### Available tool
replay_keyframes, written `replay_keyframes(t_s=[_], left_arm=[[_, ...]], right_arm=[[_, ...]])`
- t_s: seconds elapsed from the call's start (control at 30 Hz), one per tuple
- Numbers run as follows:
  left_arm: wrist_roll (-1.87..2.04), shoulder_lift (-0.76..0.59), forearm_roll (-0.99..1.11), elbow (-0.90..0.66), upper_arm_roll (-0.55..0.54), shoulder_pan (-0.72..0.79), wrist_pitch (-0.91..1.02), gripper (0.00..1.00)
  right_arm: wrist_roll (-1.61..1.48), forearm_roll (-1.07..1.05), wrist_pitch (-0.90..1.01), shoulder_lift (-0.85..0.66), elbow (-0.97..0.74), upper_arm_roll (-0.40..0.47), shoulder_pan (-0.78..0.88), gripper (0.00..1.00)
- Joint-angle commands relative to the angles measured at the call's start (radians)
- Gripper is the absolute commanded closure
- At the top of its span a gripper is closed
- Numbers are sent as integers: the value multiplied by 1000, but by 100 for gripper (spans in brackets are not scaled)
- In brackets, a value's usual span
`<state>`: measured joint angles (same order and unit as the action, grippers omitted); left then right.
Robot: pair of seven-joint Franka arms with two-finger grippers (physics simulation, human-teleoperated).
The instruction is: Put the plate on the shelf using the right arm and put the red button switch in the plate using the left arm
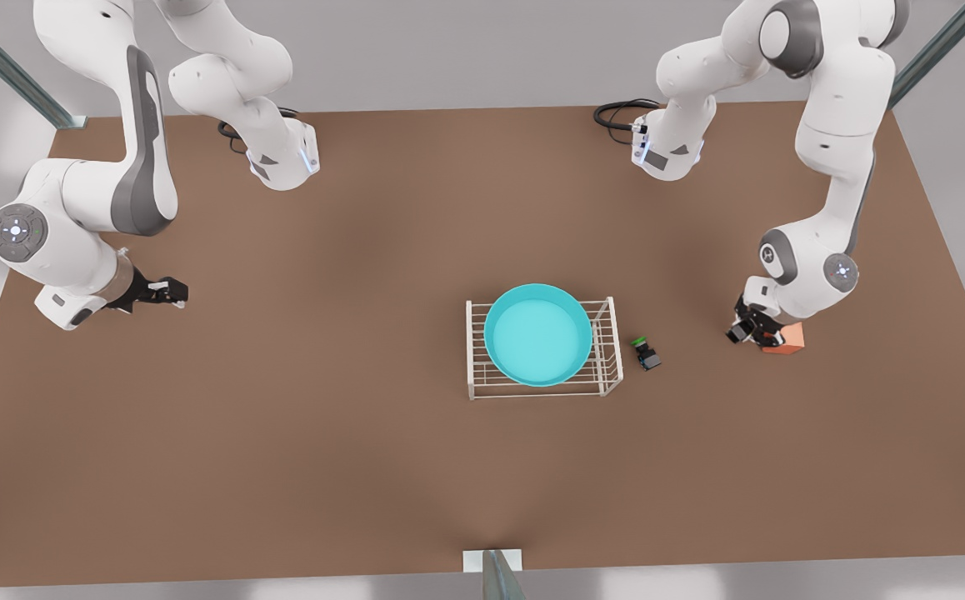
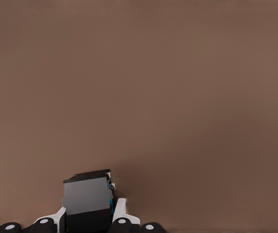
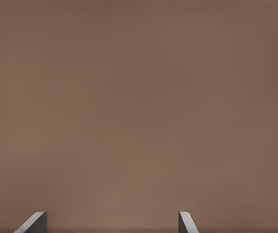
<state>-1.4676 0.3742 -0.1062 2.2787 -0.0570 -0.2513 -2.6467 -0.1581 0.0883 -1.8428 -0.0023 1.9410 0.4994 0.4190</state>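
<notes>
The turquoise plate (image 1: 538, 333) lies flat on top of the white wire shelf (image 1: 609, 337) at the table's middle. At the front view's right, my left gripper (image 1: 742, 331) hangs low over the table, right beside an orange cube (image 1: 785, 340). In the left wrist view this gripper (image 2: 90, 217) is shut on the black-grey body of the red button switch (image 2: 88, 196); its red cap is hidden. My right gripper (image 1: 171, 292) waits at the front view's left, open over bare table, and its fingers (image 3: 34, 222) stand wide apart with nothing between them.
A like switch with a green cap (image 1: 646, 352) lies just off the shelf on the front view's right side. The orange cube touches or nearly touches the left gripper. Both arm bases stand at the table's far edge.
</notes>
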Motion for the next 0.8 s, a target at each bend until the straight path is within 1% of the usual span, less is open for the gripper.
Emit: replay_keyframes(t_s=[0.0,0.07,0.13,0.17,0.23,0.3,0.33,0.4,0.5,0.57,0.63,0.77], left_arm=[[69,-26,2,-53,-6,1,149,60],[266,-69,6,-156,-67,27,315,60],[440,-70,5,-274,-72,106,432,60],[561,-63,7,-306,-70,182,432,60],[705,-67,5,-346,-73,253,435,60],[854,-69,8,-527,-125,259,664,60],[956,-69,22,-565,-168,259,699,60],[1145,-60,77,-593,-251,261,699,60],[1431,-17,151,-619,-257,409,680,60],[1603,34,163,-683,-257,492,680,60],[1667,46,164,-688,-257,535,665,60],[1699,84,172,-688,-257,553,619,60]], right_arm=[[-5,-1,0,-1,0,-39,38,0],[-5,-1,0,-1,0,-39,38,0],[-5,-1,0,-1,0,-39,38,0],[-5,-1,0,-1,0,-39,38,0],[-5,-1,0,-1,0,-39,38,0],[-5,-1,0,-1,0,-39,38,0],[-5,-1,0,-1,-2,-39,38,0],[-5,-1,0,-1,0,-39,38,0],[-5,-1,0,-1,-2,-39,38,0],[-5,-1,0,-1,-2,-38,38,0],[-6,-1,0,-1,-5,-38,37,0],[-6,-1,0,-1,-5,-38,37,0]])
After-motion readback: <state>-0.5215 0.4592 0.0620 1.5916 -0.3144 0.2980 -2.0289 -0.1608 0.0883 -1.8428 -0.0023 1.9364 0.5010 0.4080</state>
